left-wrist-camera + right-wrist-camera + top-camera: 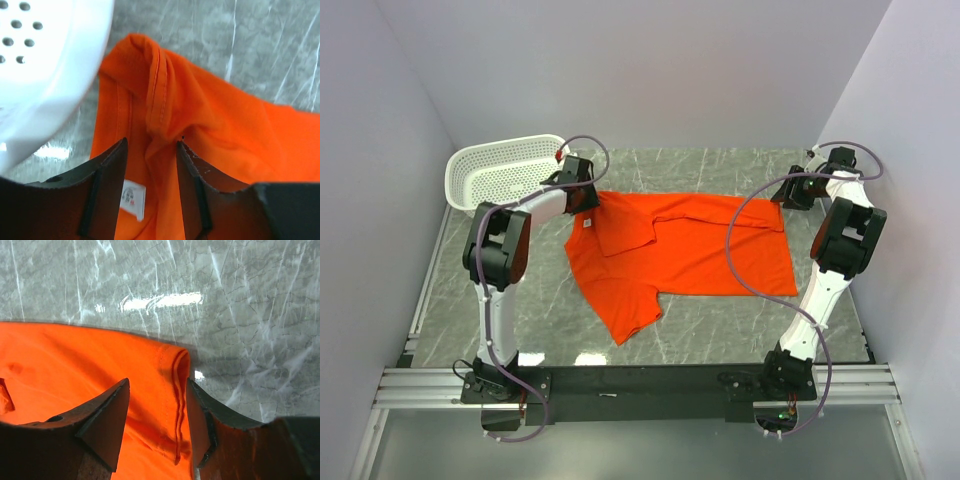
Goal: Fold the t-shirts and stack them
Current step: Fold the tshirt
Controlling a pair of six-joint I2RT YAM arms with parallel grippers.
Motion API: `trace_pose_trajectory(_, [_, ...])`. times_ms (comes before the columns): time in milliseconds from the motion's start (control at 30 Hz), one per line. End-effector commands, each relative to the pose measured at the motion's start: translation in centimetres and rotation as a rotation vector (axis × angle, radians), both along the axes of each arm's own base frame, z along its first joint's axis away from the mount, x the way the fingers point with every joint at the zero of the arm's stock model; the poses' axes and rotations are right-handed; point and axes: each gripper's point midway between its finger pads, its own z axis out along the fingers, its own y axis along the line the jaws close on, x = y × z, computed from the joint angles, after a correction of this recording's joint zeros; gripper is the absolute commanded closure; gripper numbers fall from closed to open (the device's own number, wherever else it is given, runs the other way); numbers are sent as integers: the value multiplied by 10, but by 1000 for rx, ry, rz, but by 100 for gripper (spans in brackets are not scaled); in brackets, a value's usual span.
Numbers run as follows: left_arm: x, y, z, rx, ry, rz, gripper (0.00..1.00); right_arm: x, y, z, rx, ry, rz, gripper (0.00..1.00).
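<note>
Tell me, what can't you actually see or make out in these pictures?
- Left wrist view: the print on the neck label, too small to read.
- Wrist views: the parts of the t-shirt behind the left gripper and right gripper; the fingers cover them.
- Top view: where the jaws meet the cloth, hidden under the wrists.
- Left wrist view: most of the basket, cut off by the edge.

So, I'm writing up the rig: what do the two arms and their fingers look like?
The left arm and right arm are white tubes with black joint blocks and black bases. A thin mauve cable loops along each. The fingers are dark, wedge-shaped, tapering to points.
</note>
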Motion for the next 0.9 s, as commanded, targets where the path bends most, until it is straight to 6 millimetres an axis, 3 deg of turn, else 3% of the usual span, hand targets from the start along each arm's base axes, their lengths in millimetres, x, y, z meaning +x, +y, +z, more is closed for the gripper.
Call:
trace_pose_trajectory(0, [5,-6,41,-42,-94,-35,50,7,1,11,4,-31,13,44])
trace_pose_trajectory(467, [31,-2,47,-152,-108,-25,50,6,0,8,1,-23,19,44])
trace_pose_trajectory(867, [49,1,25,-186,-54,-10,53,8,1,7,1,-20,24,44])
